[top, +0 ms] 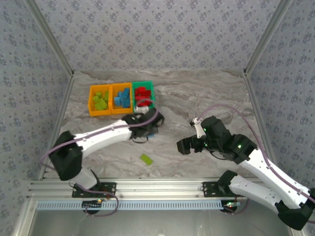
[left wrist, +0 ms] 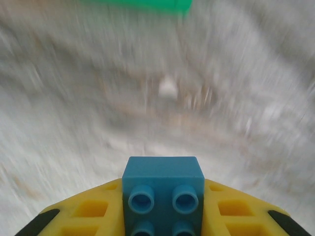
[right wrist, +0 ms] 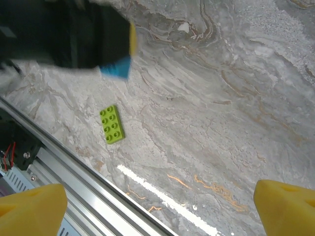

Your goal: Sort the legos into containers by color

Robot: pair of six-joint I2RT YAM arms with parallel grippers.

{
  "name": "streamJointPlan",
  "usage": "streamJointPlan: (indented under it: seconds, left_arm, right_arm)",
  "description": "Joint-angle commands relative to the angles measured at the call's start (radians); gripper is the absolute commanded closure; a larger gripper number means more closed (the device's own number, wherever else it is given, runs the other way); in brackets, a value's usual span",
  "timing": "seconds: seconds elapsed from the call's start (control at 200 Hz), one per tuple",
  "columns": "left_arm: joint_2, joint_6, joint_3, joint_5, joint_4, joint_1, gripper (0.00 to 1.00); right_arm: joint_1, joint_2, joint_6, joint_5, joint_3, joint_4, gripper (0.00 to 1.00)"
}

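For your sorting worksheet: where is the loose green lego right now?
In the top view, the green lego lies on the table near the front rail, left of centre, just in front of the left gripper.

Grey marble counter (top: 206, 93), patterned grey walls (top: 157, 34) at 9, 12 and 3 o'clock, aluminium rail (top: 157, 188) at 6 o'clock, even light.

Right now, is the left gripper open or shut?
Shut on the blue lego: the left gripper has the brick between its yellow fingers.
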Motion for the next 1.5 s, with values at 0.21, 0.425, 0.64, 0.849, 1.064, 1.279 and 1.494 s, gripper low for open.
streamJointPlan:
  seconds: [0.21, 0.425, 0.64, 0.849, 1.064, 1.279, 1.494]
  left_arm:
    - [0.176, 0.482, 0.254, -0.032, 0.137, 0.393, 0.84]
    - [0.431, 0.497, 0.501, 0.042, 0.059, 0.554, 0.8]
    - [0.467, 0.527, 0.535, 0.095, 0.08, 0.604, 0.49]
    - [0.254, 0.52, 0.422, 0.158, 0.092, 0.58, 0.4]
    - [-0.16, 0.435, 0.118, 0.124, 0.093, 0.38, 0.4]
    - [-0.451, 0.054, -0.203, -0.001, -0.015, 0.0, 0.42]
    - [-0.36, -0.442, -0.327, 0.03, -0.073, -0.321, 0.37]
  right_arm:
    - [0.005, 0.007, 0.042, 0.027, 0.015, 0.007, 0.0]
    - [0.01, -0.019, 0.054, 0.041, 0.025, -0.035, 0.0]
    - [0.013, -0.05, 0.073, 0.055, 0.017, -0.048, 0.0]
    - [0.014, -0.037, 0.08, 0.057, 0.009, -0.017, 0.0]
    - [0.015, 0.002, 0.084, 0.067, 0.001, 0.03, 0.0]
    - [0.013, 0.04, 0.075, 0.087, 0.004, 0.065, 0.0]
    - [0.005, 0.116, 0.055, 0.113, 0.024, 0.079, 0.0]
